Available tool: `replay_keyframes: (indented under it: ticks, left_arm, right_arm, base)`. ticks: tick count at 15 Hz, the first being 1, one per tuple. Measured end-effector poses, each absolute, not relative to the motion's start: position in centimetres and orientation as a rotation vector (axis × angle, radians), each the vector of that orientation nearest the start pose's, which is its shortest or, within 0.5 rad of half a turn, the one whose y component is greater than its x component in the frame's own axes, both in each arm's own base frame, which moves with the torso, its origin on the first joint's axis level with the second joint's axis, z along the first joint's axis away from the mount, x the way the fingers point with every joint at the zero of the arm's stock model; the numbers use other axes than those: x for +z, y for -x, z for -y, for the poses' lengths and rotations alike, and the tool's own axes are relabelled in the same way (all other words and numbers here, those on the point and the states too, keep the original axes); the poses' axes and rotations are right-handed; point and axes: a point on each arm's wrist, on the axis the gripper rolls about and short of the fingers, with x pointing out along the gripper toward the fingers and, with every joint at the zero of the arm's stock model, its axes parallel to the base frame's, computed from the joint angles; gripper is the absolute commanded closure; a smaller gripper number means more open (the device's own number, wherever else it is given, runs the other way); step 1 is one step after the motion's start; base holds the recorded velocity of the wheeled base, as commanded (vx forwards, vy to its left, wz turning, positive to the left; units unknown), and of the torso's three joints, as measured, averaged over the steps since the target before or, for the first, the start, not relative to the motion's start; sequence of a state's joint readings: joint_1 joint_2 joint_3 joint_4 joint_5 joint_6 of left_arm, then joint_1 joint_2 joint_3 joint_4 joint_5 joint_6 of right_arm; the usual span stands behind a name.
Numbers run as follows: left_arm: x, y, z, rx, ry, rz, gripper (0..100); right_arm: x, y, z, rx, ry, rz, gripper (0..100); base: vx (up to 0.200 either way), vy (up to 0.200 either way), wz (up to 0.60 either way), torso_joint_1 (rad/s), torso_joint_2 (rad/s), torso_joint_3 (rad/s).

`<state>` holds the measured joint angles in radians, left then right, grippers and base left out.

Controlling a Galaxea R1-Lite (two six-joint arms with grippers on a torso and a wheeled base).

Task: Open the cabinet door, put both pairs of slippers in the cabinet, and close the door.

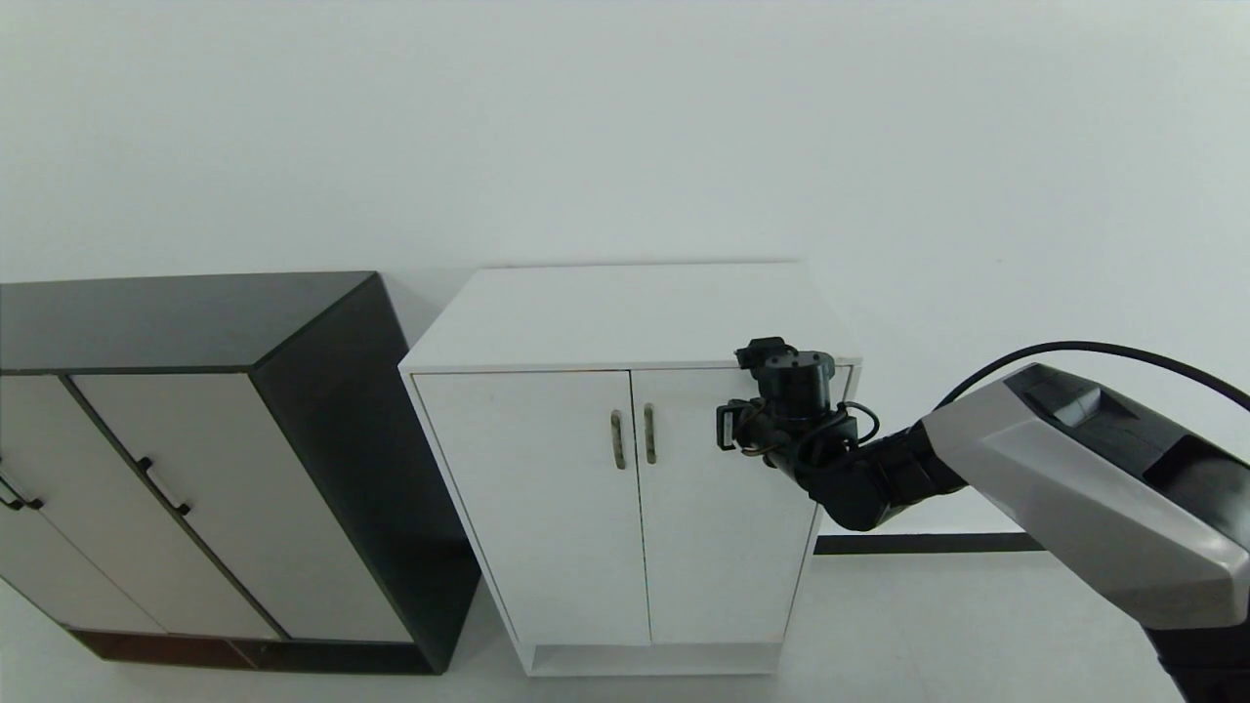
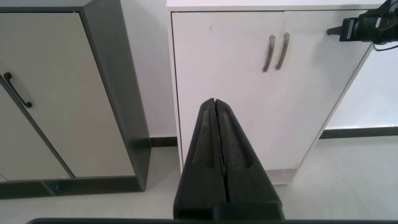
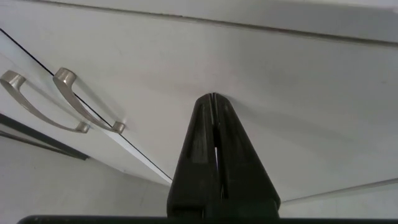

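Observation:
The white cabinet (image 1: 625,322) stands against the wall with both doors closed. Two metal handles (image 1: 617,439) (image 1: 649,434) sit side by side at the doors' meeting edge. My right gripper (image 3: 213,98) is shut with nothing in it. Its tips are close to the upper part of the right door (image 3: 292,106), to the right of the handles (image 3: 87,102). In the head view the right wrist (image 1: 793,405) is at the door's top right corner. My left gripper (image 2: 214,103) is shut and empty, held low and back from the cabinet (image 2: 224,74), facing its left door.
A black cabinet with light doors (image 1: 195,449) stands just left of the white one, with a narrow gap between them. Bare pale floor (image 1: 928,625) lies in front and to the right. A dark baseboard (image 1: 928,543) runs along the wall.

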<state>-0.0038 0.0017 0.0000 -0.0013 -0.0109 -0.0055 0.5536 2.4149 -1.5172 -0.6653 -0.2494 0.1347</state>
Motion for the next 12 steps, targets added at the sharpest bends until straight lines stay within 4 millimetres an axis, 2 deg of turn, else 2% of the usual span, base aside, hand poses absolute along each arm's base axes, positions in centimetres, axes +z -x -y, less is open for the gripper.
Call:
replay_keyframes:
  ticks: [7, 12]
  left_arm:
    - [7.6, 2.3, 0.0, -0.016, 0.006, 0.000, 100]
    - [7.6, 2.3, 0.0, -0.014, 0.006, 0.000, 100]
  right_arm:
    - [8.0, -41.8, -25.1, 0.284, -0.033, -0.253, 100]
    - [7.3, -39.5, -23.7, 0.275, -0.019, -0.276, 100]
  base:
    - [0.000, 0.000, 0.00, 0.000, 0.00, 0.000]
    - [0.000, 0.000, 0.00, 0.000, 0.00, 0.000]
